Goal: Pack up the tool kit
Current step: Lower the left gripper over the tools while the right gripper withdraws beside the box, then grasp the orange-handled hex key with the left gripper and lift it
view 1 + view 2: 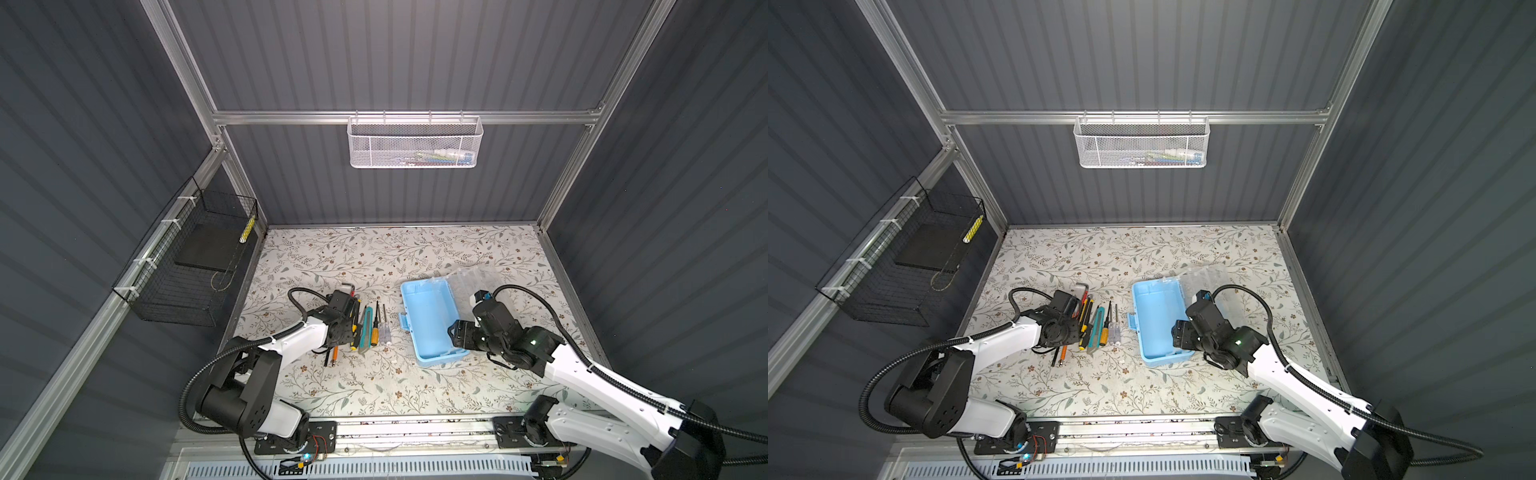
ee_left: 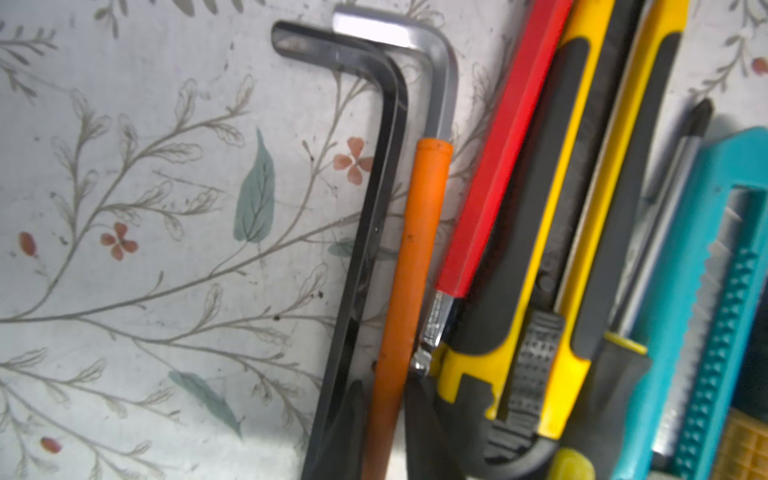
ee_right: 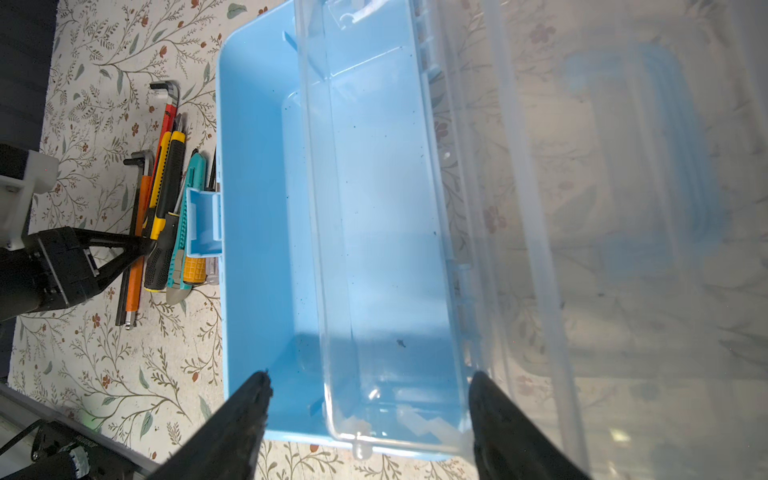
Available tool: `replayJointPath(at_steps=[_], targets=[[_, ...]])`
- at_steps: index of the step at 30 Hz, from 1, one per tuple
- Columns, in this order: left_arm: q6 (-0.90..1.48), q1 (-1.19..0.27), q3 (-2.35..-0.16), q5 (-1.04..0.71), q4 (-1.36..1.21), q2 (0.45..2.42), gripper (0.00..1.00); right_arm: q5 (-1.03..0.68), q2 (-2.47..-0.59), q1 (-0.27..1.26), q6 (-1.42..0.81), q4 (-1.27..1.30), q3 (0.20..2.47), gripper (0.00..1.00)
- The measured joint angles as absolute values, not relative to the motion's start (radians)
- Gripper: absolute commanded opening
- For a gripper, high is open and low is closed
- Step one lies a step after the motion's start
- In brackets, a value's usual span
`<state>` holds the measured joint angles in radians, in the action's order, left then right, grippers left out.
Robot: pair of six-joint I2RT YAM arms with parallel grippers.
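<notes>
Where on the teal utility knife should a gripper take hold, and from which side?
Mid-body of the teal utility knife, fingers across its narrow width, coming from straight above: it lies flat among close-packed tools, so side approaches look blocked.

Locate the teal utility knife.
In both top views the teal utility knife lies between a black-handled screwdriver and a yellow-handled screwdriver, left of the blue box.

Enclosed robot test cell, laboratory type. Evidence: an aluminium extrusion frame (image 1: 399, 117) carries dark ribbed wall panels (image 1: 374, 50). A left robot arm (image 1: 297, 338) and a right robot arm (image 1: 582, 374) are bolted to a front rail (image 1: 415, 430). The tabletop (image 1: 415, 257) is floral-printed. A white mesh basket (image 1: 415, 145) and a black wire basket (image 1: 187, 266) hang from the frame.
</notes>
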<state>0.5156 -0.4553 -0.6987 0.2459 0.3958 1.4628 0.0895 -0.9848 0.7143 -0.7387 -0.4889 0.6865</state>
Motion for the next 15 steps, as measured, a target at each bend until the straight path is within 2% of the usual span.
replayJointPath(at_steps=[3, 10, 15], targets=[[0.508, -0.455, -0.71, 0.245, 0.398, 1.475, 0.15, 0.085, -0.978, 0.706, -0.736, -0.486, 0.686, 0.76], [0.504, -0.455, -0.723, 0.246, 0.399, 1.488, 0.0, 0.074, -0.971, 0.698, -0.732, -0.481, 0.686, 0.76], [0.504, -0.455, -0.727, 0.245, 0.405, 1.486, 0.0, 0.074, -0.974, 0.698, -0.728, -0.481, 0.686, 0.76]])
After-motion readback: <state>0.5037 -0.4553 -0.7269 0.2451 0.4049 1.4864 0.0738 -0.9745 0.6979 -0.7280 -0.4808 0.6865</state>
